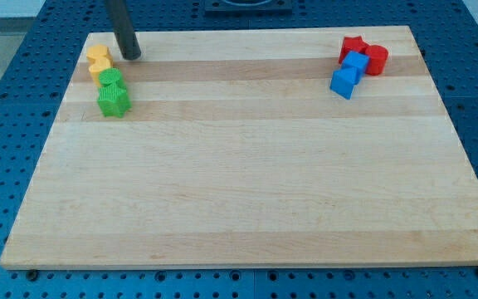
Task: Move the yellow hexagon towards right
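Two yellow blocks sit at the board's upper left, touching each other: one (98,54) above, one (100,68) below. The upper of them is the hexagon. My tip (130,56) rests on the board just to the right of the upper yellow block, a small gap apart. A green round-edged block (110,80) touches the lower yellow block from below. A green star-like block (114,100) lies under that.
At the upper right lies a cluster: a red star-like block (353,46), a red cylinder (376,59), a blue block (356,63) and a blue cube (344,82). The wooden board (247,183) lies on a blue perforated table.
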Controlling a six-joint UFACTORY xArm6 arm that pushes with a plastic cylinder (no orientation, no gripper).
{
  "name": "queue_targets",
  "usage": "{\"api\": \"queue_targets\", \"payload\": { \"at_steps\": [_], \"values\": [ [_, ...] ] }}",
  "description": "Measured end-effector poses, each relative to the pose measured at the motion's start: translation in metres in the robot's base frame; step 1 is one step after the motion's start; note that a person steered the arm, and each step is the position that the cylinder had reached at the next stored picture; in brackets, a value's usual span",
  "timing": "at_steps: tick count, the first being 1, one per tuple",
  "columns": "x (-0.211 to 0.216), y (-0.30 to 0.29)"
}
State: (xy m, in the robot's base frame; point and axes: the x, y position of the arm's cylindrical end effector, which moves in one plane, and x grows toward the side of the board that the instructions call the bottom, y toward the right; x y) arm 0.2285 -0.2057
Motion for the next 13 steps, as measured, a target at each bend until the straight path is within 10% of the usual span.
{"api": "queue_targets", "payload": {
  "at_steps": [4, 7, 13],
  "values": [
    [-0.034, -0.099],
    [0.055, -0.098],
    [0.080, 0.021]
  ]
}}
